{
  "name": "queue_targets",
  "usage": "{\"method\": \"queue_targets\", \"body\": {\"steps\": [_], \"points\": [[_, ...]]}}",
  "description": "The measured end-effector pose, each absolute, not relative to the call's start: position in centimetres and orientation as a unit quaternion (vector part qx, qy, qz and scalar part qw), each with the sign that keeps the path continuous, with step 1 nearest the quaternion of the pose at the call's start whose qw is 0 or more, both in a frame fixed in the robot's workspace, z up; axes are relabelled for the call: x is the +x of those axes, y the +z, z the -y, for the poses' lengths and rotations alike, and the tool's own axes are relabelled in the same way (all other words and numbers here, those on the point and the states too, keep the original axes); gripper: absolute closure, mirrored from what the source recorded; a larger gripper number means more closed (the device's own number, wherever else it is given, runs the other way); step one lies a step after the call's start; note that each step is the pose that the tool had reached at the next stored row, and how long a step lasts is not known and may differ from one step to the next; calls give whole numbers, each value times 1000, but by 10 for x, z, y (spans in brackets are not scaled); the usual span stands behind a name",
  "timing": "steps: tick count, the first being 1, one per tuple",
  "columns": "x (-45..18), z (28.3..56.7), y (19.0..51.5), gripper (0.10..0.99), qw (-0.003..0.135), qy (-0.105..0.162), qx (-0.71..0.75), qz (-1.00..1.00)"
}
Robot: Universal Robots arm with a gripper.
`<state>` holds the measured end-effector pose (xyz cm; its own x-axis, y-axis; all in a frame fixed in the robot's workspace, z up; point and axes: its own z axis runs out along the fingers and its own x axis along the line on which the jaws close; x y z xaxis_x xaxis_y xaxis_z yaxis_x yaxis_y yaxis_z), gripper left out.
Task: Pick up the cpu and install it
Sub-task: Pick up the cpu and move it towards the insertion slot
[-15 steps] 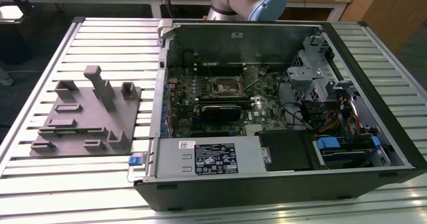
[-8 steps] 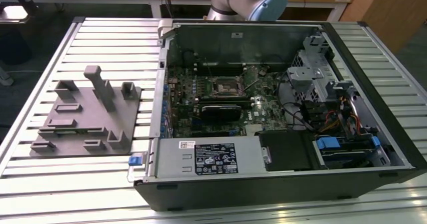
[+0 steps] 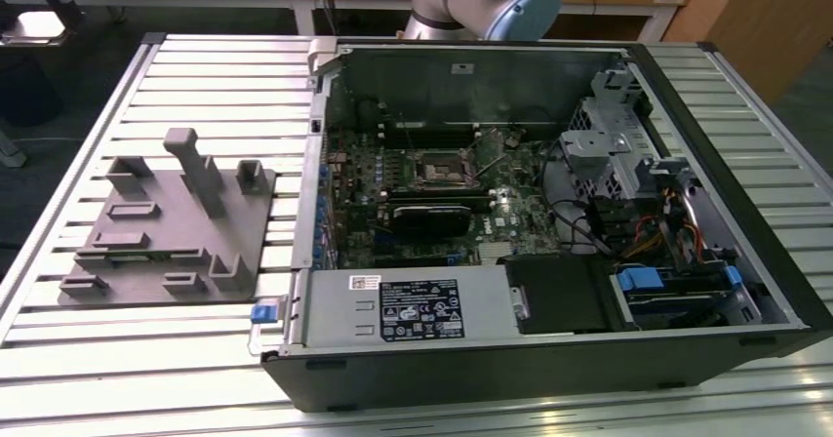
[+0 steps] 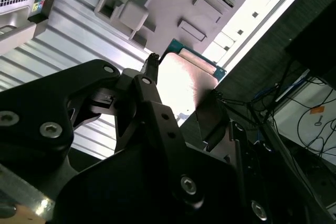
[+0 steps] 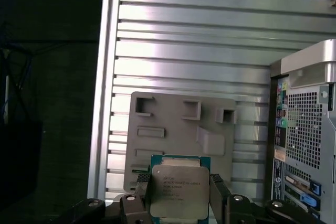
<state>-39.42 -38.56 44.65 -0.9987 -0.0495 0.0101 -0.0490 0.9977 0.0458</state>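
Between the black fingers (image 5: 218, 192) of the gripper (image 5: 178, 184), clamped by two opposite edges, sits the cpu (image 5: 178, 195), held apart from the grey fixture plate (image 5: 173, 124) on the slatted table (image 5: 210, 40). In the exterior view that plate lies at nine o'clock of the open computer case (image 3: 521, 378), with the arm (image 3: 482, 3) at twelve o'clock.
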Motion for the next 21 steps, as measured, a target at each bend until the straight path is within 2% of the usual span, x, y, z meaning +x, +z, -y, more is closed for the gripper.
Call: {"method": "queue_targets", "body": {"steps": [21], "points": [[-375,385,447,545,6,-23,25,999]]}}
